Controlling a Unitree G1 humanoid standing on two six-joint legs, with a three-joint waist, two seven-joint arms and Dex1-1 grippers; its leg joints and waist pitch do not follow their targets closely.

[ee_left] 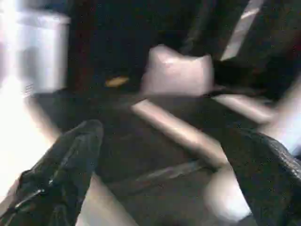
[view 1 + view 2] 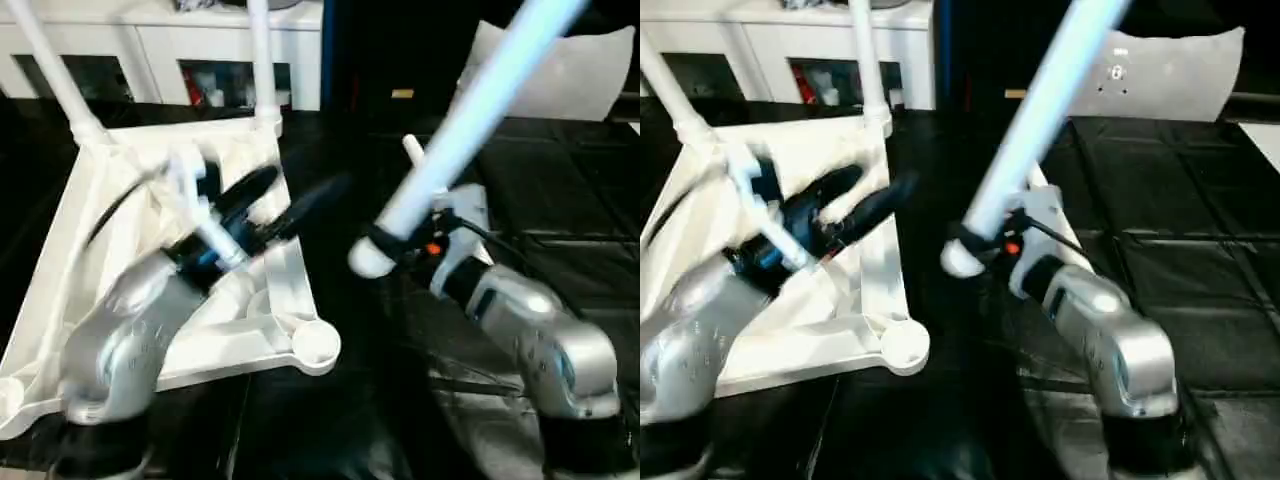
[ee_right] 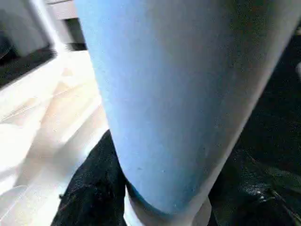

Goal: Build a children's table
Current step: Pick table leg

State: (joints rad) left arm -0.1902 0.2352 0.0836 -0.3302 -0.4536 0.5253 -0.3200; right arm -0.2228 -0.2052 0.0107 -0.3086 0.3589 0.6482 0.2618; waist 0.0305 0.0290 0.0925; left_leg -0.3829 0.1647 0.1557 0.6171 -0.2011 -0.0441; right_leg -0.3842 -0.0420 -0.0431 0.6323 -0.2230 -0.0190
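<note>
- Fingers of the left gripper point(image 2: 285, 200) stood wide apart and held nothing, poised over the ribbed underside of the tabletop point(image 2: 70, 290).
- Seen from the left wrist, the two black fingers point(image 1: 61, 174) rose far from each other, with dark desk, a pale bar and the held leg's rounded end between them.
- That silver left forearm point(image 2: 120, 340) crossed the near part of the tabletop, reaching up and to the right.
- Upside down on the black desk point(image 2: 560, 190), the tabletop lay at the left, its ribs facing up.
- Two legs already stood in its far corner sockets: one leg point(image 2: 45, 60) at the far left and a second leg point(image 2: 262, 55) at the far right, both rising out of the top of the view.
- An empty round socket point(image 2: 317, 345) showed at the near right corner, just left of the middle of the scene.
- Right of the tabletop, the right gripper point(image 2: 410, 245) was clamped on a third leg point(image 2: 470, 110) near its thick end.
- This leg slanted up and to the right, its rounded end hanging apart from the empty socket, over the desk.
- From the right wrist, the leg point(image 3: 178, 94) ran close between the black fingers point(image 3: 89, 188).
- White cabinets point(image 2: 150, 50) stood behind the desk at the far left, and a pale cushion-like thing point(image 2: 590, 75) lay at the far right.
</note>
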